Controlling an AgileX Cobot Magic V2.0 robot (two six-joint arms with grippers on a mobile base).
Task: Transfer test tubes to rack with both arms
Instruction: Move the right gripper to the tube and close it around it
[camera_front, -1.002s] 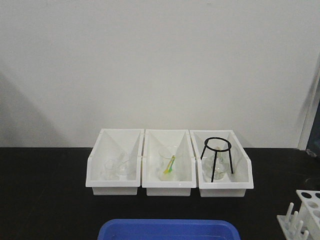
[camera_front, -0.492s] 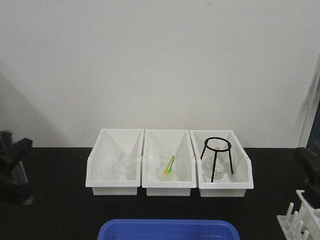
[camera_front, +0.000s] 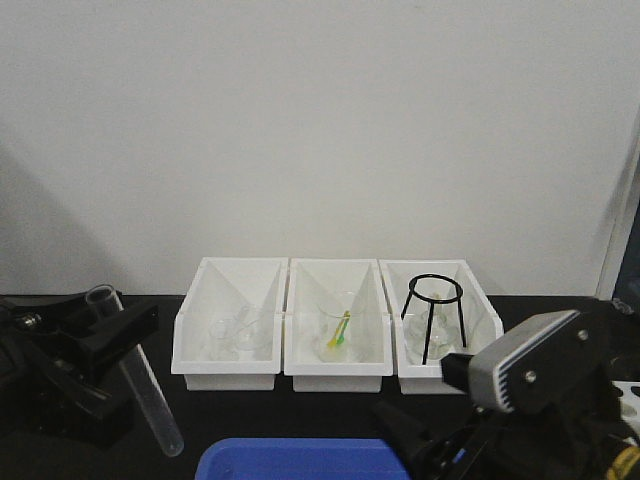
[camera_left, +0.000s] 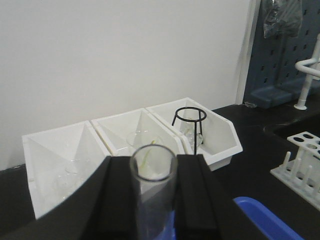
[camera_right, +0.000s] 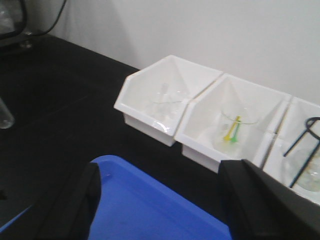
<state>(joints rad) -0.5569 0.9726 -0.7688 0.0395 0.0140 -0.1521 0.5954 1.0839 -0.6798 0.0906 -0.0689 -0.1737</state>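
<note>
A: What is the left gripper (camera_front: 112, 335) doing?

B: It is clamped on a clear tube (camera_front: 140, 385), close to the open mouth. The tube hangs tilted, with its round end lower and slanting toward the blue tray (camera_front: 300, 458). In the left wrist view the black fingers (camera_left: 117, 200) press on it from both sides.

A: And where is the rack?

B: The rack (camera_left: 301, 162) stands on the black table (camera_front: 240, 420), to the right of that gripper and well apart from it. Its pegs run along the nearer side. In the front view the right arm (camera_front: 540, 375) hides most of it.

A: What about the right gripper?

B: The right gripper (camera_right: 167, 202) has its fingers spread wide with nothing between them. The tray lies just below it.

A: What is farther out?

B: Past both grippers, three white bins (camera_front: 338, 340) sit in a row by the wall with glassware in them. The one on the right holds a black tripod (camera_front: 433, 315).
</note>
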